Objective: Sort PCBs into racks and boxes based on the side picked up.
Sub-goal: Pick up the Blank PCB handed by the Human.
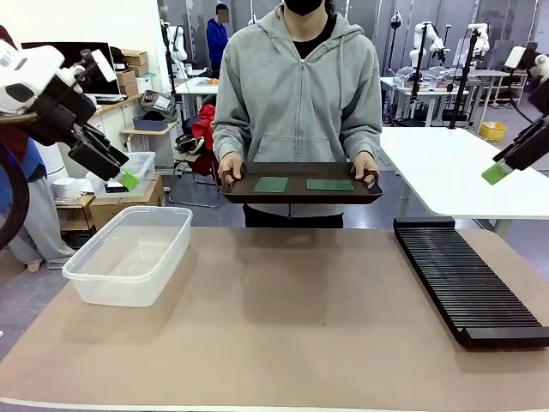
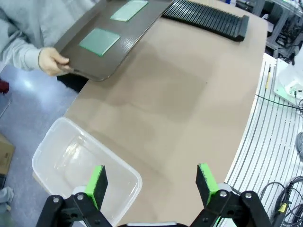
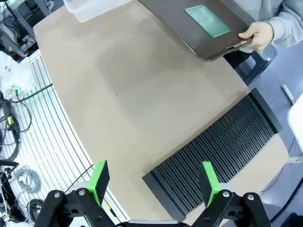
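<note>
Two green PCBs (image 1: 271,184) (image 1: 330,184) lie flat on a dark brown tray (image 1: 300,196) that a person in a grey hoodie holds by both ends above the table's far edge. The same boards, the PCBs (image 2: 99,41) (image 2: 129,10), show in the left wrist view, and one PCB (image 3: 207,20) in the right wrist view. A clear plastic box (image 1: 130,252) sits at the table's left, a long black slotted rack (image 1: 467,279) at its right. My left gripper (image 2: 151,182) hangs open high over the box (image 2: 80,165). My right gripper (image 3: 154,179) hangs open above the rack (image 3: 222,151).
The brown tabletop (image 1: 283,326) stretches bare between box and rack. A white table (image 1: 455,167) stands behind at the right. Cables (image 3: 14,123) and a ribbed floor panel lie beyond the table's near edge. Shelves and cardboard boxes (image 1: 129,73) stand at the far left.
</note>
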Action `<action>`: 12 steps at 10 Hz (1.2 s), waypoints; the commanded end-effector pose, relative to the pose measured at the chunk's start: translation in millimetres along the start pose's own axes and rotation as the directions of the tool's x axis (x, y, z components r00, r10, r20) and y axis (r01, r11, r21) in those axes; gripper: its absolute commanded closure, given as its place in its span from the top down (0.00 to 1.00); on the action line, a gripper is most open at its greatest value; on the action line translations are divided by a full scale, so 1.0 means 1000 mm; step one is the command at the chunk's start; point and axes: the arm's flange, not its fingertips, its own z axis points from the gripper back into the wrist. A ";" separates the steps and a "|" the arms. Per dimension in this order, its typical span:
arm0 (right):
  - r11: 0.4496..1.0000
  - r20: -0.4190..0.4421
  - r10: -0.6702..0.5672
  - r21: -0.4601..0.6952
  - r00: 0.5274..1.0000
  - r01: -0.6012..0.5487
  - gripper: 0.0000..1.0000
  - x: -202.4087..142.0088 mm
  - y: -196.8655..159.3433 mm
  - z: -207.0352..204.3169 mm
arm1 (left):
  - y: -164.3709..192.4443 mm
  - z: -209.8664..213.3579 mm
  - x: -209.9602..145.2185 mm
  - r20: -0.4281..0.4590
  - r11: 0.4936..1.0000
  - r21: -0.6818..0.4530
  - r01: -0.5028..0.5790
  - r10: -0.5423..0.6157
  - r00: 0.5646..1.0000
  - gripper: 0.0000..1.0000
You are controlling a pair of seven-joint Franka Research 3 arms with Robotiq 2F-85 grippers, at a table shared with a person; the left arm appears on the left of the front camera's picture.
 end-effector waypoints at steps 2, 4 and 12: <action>0.997 0.033 0.057 0.041 0.998 -0.059 1.00 -0.003 -0.012 0.027 | 0.001 0.020 0.001 0.089 0.997 -0.052 0.060 -0.055 0.995 1.00; 0.996 0.073 0.081 0.020 0.994 -0.083 1.00 -0.007 -0.020 0.041 | 0.004 0.030 0.002 0.148 0.995 -0.064 0.075 -0.064 0.987 1.00; 0.996 0.234 0.079 -0.069 0.969 -0.064 1.00 -0.018 -0.044 0.059 | 0.023 0.046 -0.002 0.127 0.998 0.051 0.029 -0.036 0.991 1.00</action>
